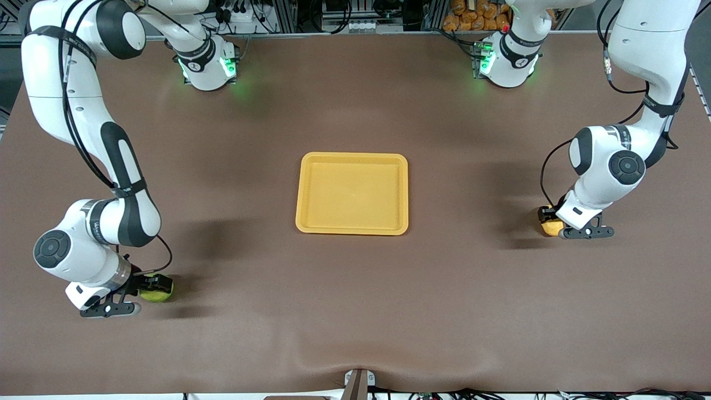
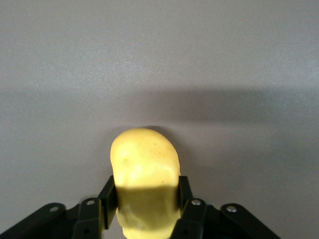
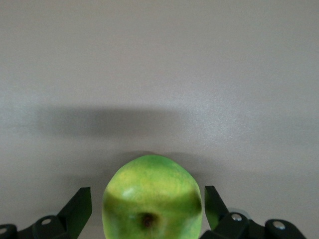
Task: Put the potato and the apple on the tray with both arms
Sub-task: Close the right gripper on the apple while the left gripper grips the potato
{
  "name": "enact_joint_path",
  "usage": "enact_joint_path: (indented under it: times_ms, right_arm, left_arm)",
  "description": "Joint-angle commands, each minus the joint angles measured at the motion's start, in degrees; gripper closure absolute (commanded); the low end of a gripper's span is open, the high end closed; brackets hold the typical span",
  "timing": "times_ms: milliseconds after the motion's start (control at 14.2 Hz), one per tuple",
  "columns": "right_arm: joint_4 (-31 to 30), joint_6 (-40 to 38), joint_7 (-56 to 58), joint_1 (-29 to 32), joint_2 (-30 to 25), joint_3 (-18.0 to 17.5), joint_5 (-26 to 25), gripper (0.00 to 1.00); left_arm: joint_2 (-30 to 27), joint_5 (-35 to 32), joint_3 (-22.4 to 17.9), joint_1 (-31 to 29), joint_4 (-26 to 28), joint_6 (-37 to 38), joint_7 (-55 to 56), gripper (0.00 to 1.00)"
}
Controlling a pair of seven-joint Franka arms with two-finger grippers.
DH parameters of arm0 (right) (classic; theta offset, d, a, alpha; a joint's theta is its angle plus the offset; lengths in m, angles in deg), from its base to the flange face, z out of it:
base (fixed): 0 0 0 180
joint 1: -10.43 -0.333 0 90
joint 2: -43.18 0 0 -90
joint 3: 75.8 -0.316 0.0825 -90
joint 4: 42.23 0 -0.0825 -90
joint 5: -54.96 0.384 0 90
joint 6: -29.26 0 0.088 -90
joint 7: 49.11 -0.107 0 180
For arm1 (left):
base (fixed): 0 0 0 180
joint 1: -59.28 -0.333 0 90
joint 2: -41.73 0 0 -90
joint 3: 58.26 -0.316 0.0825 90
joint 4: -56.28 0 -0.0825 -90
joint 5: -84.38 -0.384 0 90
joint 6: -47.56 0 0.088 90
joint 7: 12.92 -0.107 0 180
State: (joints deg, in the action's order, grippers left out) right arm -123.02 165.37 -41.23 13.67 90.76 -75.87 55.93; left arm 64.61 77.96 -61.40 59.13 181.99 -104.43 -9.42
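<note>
Left claw (image 2: pixel 144 209) is clenched on potato (image 2: pixel 144 181) at counter level, ready for lifting. Right claw (image 3: pixel 147 209) is spread round apple (image 3: pixel 152 196), not yet gripped. Tray (image 1: pixel 352 156) sits btwn them.

1. left gripper (image 2: pixel 144 201): fingers (image 2: pixel 108 195) pinch the potato (image 2: pixel 144 174), no gap either side, only bare table (image 1: pixel 472 289) past the fingertips.
2. right gripper (image 3: pixel 147 206): apple (image 3: pixel 152 199) sits between spread fingers (image 3: pixel 79 206), slim gaps both sides.
3. tray (image 1: pixel 352 229) well apart from both.
</note>
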Motion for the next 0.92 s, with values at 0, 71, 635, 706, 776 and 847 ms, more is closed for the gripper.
enact_joint_path:
  times_ms: [0, 71, 635, 706, 776, 847]
  right_arm:
    - [-0.68, 2.65, 0.9, 0.19, 1.11, -0.28, 0.96, 0.0]
    - [-1.3, 3.88, 0.9, 0.19, 1.37, -0.28, 0.96, 0.0]
    - [-0.69, 2.84, 0.82, 0.37, 1.9, -0.01, 0.61, 0.58]
    - [-0.51, 2.14, 0.73, 0.37, 1.9, -0.01, 0.61, 0.57]
    - [0.19, -0.12, 0.55, 0.28, 1.9, -0.01, 0.61, 0.57]
    - [0.98, -2.24, -0.75, 0.37, 1.9, 0.07, 0.44, 0.65]
  left_arm:
    - [0.67, -1.05, 0.15, -0.2, -0.81, -0.59, -0.15, 0.72]
    - [0.33, -1.05, 0.23, 0.07, -0.81, -0.33, -0.24, 0.75]
    - [-2.75, -1.05, 3.48, 0.42, -2.82, 4.93, -0.07, 0.81]
    - [-3.1, -1.05, 4.62, 0.33, -3.62, 6.77, -0.07, 0.81]
    - [-3.54, -1.05, 5.67, 0.33, -4.41, 8.53, 0.37, 0.81]
    - [-3.81, -1.05, 6.9, 0.33, -5.11, 10.12, 0.63, 0.81]
